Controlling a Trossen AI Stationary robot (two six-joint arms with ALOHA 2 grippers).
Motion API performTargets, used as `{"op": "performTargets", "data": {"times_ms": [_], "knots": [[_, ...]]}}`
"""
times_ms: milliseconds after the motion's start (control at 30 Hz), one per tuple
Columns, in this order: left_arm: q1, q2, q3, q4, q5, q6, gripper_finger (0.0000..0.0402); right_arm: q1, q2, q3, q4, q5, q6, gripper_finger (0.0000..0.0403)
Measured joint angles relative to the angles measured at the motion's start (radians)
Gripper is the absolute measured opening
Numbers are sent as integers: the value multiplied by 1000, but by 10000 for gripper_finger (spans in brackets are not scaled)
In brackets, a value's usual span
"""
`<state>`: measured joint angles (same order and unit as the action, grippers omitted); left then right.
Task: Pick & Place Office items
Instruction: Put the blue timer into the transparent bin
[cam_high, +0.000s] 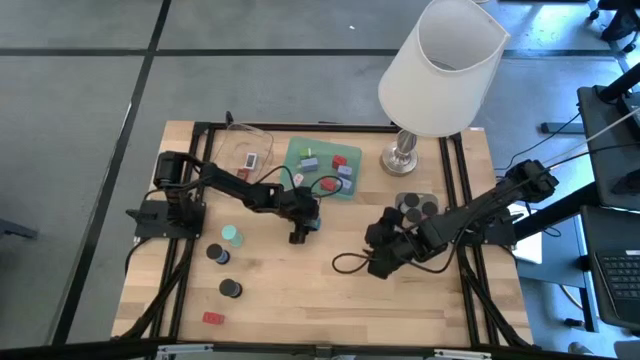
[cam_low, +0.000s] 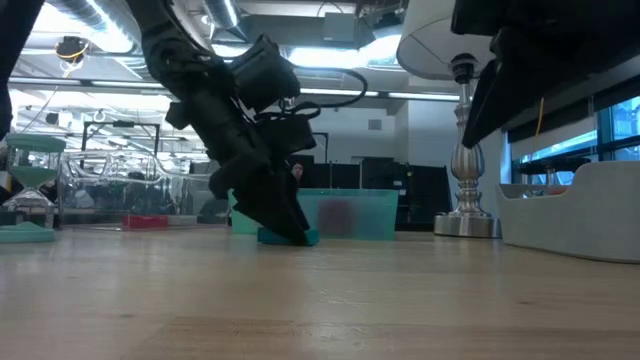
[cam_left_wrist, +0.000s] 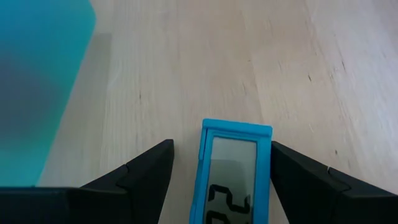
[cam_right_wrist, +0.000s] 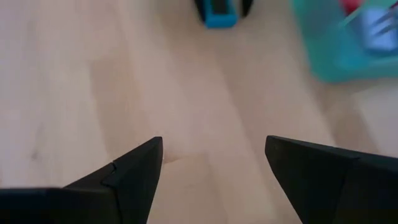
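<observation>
My left gripper (cam_high: 300, 232) is down at the table's middle, open, its fingers on either side of a flat teal rectangle with a digit display (cam_left_wrist: 233, 177) that lies flat on the wood (cam_low: 290, 237). My right gripper (cam_high: 383, 262) hovers open right of centre over bare table (cam_right_wrist: 211, 162), touching nothing. Loose on the left part of the table lie a mint-green sand timer, two black sand timers and a flat red rectangle (cam_high: 212, 318). Red, blue and lavender pieces sit in the green tray (cam_high: 322, 167). My left gripper straddles the teal rectangle from above, slanting, with its fingers along the piece's long sides. One finger (cam_left_wrist: 298, 180) stands right at the long edge (cam_left_wrist: 270, 168); whether it touches I cannot tell. The other finger (cam_left_wrist: 146, 171) is clearly apart from it.
The white-shaded lamp (cam_high: 440, 70) stands at the far edge, its base (cam_low: 467, 205) beside the green tray (cam_low: 350, 215). A grey tray (cam_high: 415, 205) holds black sand timers, and a clear tray (cam_high: 250, 152) holds a red-white piece. A black cable loop (cam_high: 350, 263) lies near my right gripper.
</observation>
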<state>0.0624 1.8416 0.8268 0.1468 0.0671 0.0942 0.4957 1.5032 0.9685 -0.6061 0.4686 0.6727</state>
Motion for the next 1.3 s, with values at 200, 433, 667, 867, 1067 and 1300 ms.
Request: {"op": "performTargets", "data": {"times_ms": [200, 433, 667, 867, 1067, 1300], "knots": [[-8, 0, -1, -8, -10, -102, 237, 6, 0, 0, 2, 116, 0, 287], [-29, -30, -4, -27, -7, -329, 167, 7, 0, 0, 0, 114, -6, 287], [-38, -136, -7, -49, 2, -382, 147, 7, 0, 0, 1, 66, -7, 286], [-37, -301, -6, -151, -128, -381, 163, 3, 0, 0, 5, 66, -6, 286], [6, -519, -6, -371, -357, -430, 156, 3, 0, 0, 7, 66, -6, 286], [99, -716, -5, -697, -624, -552, 159, 3, 1, 0, 8, 66, -6, 286]]}}
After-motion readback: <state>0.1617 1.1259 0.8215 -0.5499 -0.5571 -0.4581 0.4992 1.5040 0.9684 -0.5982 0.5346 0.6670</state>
